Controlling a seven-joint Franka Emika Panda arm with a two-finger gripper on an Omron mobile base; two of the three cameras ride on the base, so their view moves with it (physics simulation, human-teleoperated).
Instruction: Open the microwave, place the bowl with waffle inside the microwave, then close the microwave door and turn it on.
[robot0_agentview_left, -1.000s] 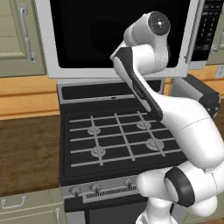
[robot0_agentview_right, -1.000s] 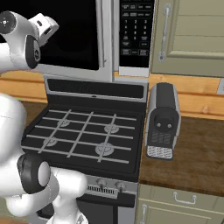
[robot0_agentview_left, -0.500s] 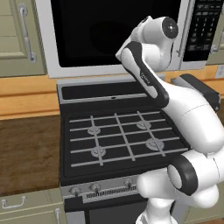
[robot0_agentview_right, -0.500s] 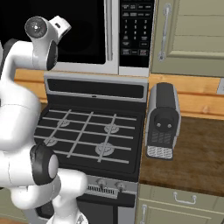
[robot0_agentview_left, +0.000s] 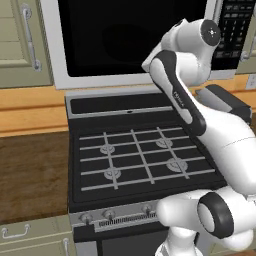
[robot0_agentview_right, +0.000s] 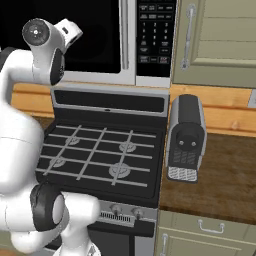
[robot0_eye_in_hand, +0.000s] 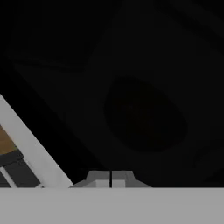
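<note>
The gripper (robot0_eye_in_hand: 110, 178) had its fingers pressed together, empty, facing the black glass of the closed microwave door (robot0_agentview_left: 131, 37) above the stove (robot0_agentview_left: 137, 160).

The microwave door's (robot0_agentview_left: 135, 40) dark glass hides the interior; a faint round shape (robot0_eye_in_hand: 144, 116) shows, unidentifiable.

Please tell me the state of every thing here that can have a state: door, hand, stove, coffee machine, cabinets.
microwave door: closed.
bowl: inside the microwave, dimly seen through the dark glass.
hand: shut, holding nothing, close in front of the door glass.
gas stove: burners bare, no flame.
coffee machine: upright on the counter.
cabinet door: closed.
</note>
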